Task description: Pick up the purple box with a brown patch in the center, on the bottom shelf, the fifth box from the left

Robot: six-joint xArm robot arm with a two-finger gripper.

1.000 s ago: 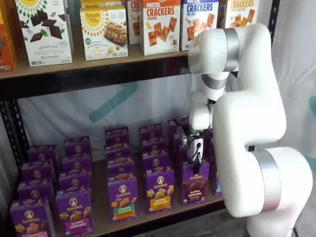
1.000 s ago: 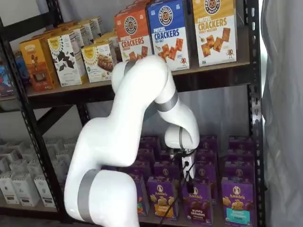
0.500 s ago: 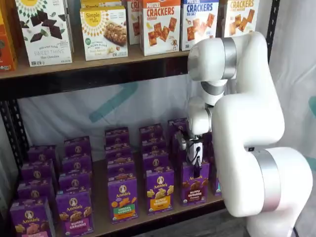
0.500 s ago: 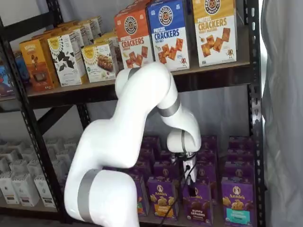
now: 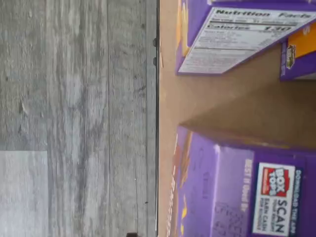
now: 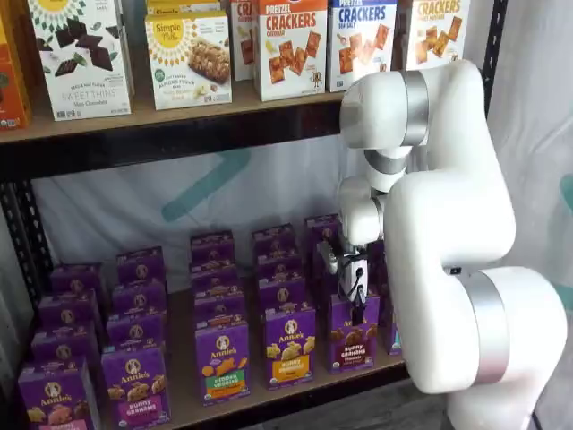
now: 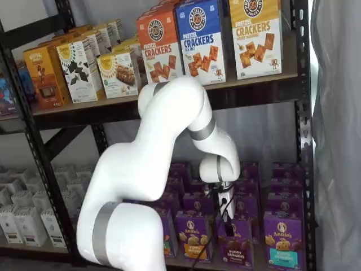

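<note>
The purple box (image 6: 352, 337) with the dark brown band stands at the front of the bottom shelf (image 6: 182, 385), to the right of a yellow-banded carton, and it also shows in the other shelf view as the purple box (image 7: 236, 249). My gripper (image 6: 357, 307) hangs straight down over its top edge, black fingers at the box top, and reappears in a shelf view as the gripper (image 7: 229, 224). The box still rests on the board with the jaws spread wide, open. The wrist view shows a purple carton top (image 5: 232, 192) with a Box Tops label; I cannot tell which carton it is.
Rows of purple cartons fill the board, with a yellow-banded carton (image 6: 289, 351) and a green-banded carton (image 6: 222, 358) alongside. Large cracker boxes (image 6: 291, 47) line the shelf above. The white arm (image 6: 448, 224) stands in front. Grey floor (image 5: 74, 118) lies beyond the board edge.
The gripper has sunk a little lower onto the top of the purple box over the last second. The box has not moved.
</note>
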